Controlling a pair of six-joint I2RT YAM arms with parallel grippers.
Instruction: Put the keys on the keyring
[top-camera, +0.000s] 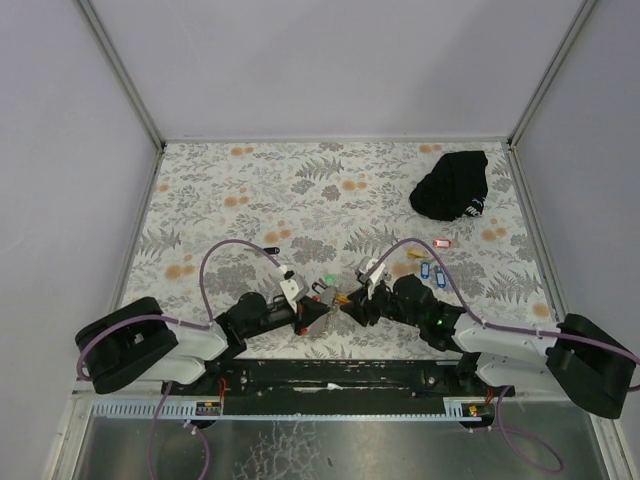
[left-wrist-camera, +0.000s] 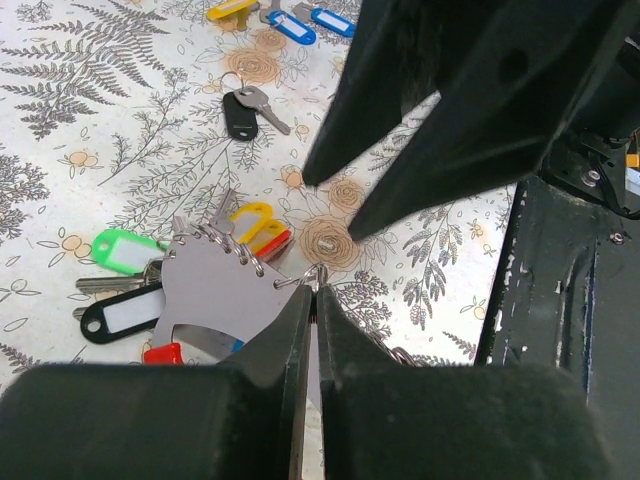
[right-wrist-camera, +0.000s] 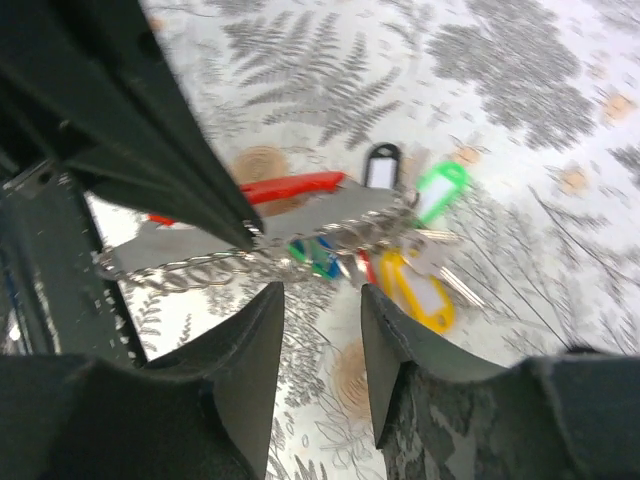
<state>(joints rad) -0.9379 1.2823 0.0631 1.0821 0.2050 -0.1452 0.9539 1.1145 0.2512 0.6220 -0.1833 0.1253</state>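
We hold keyring (left-wrist-camera: 215, 295) in left hand (left-wrist-camera: 312, 292), pinched shut on ring coil, just over desk (top-camera: 300, 190). Long axis runs front to back. Right hand (right-wrist-camera: 320, 295) open, empty, tips facing ring. Loose keys (left-wrist-camera: 240, 115) beyond, nearer right hand.

Black cloth bundle (top-camera: 452, 186): crumpled heap with a small white-and-blue patch (top-camera: 476, 208) on its near-right edge. It sits on the tablecloth (top-camera: 260, 190), white with grey fern print and orange blossoms, which spreads left of the bundle and toward the near edge. White back wall (top-camera: 330, 60) is just behind the bundle. One white side wall (top-camera: 600, 150) is close on its right, the other is well off to the left. An aluminium corner post (top-camera: 551, 70) rises just behind-right of the bundle, with a second far left. Black base rail (top-camera: 330, 375) lies well nearer than the bundle. Nearer still are a white slotted duct (top-camera: 150, 408) and scuffed sheet metal (top-camera: 330, 445).
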